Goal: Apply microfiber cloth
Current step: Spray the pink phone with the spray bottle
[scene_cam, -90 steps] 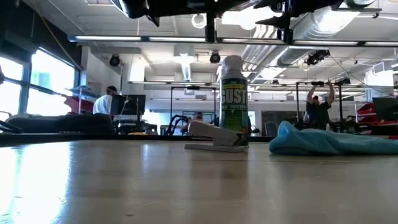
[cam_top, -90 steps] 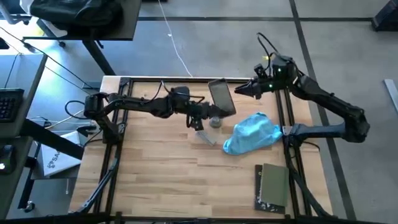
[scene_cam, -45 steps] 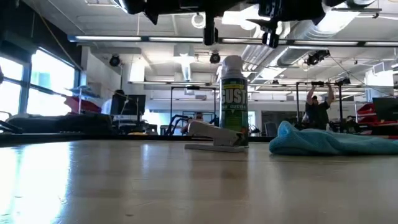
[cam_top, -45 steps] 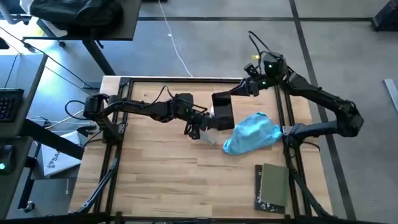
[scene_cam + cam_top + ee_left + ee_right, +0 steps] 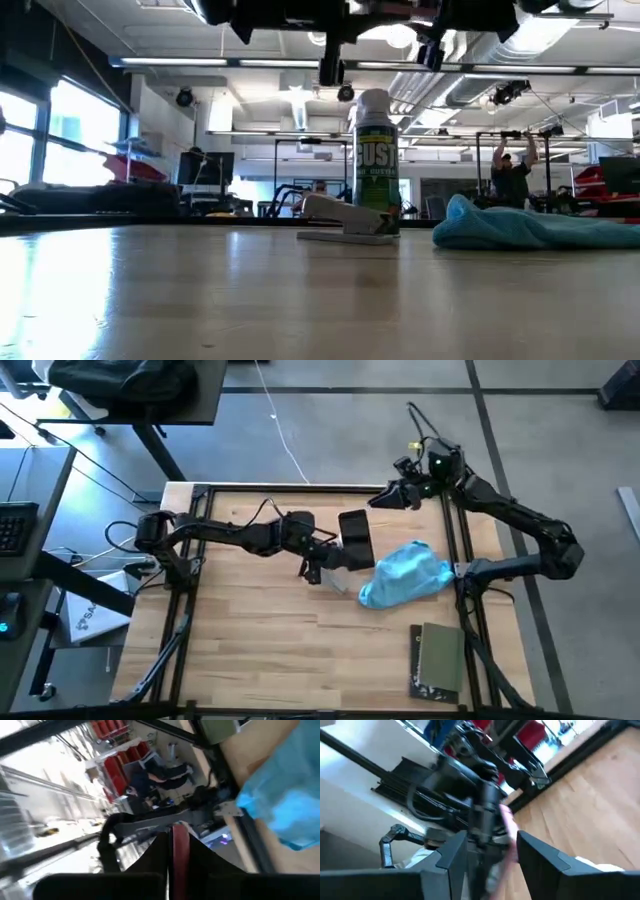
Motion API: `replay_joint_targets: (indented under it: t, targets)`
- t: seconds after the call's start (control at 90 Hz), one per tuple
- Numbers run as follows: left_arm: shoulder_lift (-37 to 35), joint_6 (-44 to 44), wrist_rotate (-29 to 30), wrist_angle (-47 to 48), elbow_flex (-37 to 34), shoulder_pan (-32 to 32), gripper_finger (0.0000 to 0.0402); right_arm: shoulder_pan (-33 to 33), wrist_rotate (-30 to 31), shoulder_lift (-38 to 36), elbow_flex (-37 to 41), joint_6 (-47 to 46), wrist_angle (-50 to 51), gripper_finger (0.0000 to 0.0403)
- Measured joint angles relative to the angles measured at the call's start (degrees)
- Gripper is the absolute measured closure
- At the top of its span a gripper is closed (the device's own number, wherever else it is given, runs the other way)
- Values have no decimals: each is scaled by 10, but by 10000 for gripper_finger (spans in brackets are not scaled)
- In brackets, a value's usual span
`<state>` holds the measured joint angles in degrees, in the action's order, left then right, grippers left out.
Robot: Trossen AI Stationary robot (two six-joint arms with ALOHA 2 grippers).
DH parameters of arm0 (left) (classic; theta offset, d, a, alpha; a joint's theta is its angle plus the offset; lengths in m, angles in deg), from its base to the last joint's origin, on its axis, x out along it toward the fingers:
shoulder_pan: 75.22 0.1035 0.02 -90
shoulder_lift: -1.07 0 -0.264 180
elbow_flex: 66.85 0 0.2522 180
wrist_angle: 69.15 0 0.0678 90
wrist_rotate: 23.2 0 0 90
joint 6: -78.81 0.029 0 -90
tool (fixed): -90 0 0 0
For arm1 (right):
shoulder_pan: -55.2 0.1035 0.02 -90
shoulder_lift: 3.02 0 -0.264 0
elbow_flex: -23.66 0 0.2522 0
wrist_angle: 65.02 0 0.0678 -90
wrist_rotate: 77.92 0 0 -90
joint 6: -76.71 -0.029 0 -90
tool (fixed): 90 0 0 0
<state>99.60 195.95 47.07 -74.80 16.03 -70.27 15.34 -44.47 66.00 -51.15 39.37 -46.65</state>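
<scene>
Near the right arm's edge of the table (image 5: 260, 640) lies the microfiber cloth (image 5: 405, 575), a light-blue heap with bumps and folds. Nothing is holding it. It lies flat on the wood, loose and floppy.

Just beside the cloth, on the side toward the left arm, stand a green spray can (image 5: 375, 160) and a small pale grey oblong thing (image 5: 345, 218). The left gripper (image 5: 322, 563) hangs up above those two, near the cloth but not touching it. A dark flat slab (image 5: 355, 538) shows right by that gripper from above. The left gripper grips it.

The right gripper (image 5: 383, 500) is up in the air too, past the cloth toward the far edge of the table, a bit apart from it. Its fingers (image 5: 540, 857) stand spread wide with nothing between them.

A dark olive book (image 5: 438, 660) lies near the cloth on the side toward the near edge, apart from it.

I think the cloth will be very light and soft — it will sag and hang down once I lift it, and it will not break. A flat spot would slip away, so I would pinch one of the raised folds on top of the heap. I would also watch the can — a trailing corner could knock it over.
</scene>
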Motion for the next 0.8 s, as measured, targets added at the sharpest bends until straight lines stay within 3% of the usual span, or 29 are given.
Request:
replay_joint_targets:
  t: [0.389,0.8]
  targets:
    - [-2,20,6,-13,0,1,392,54,65,15,0,11,2,261]
    - [-2,24,11,-13,0,1,392,92,92,48,0,-27,-37,261]
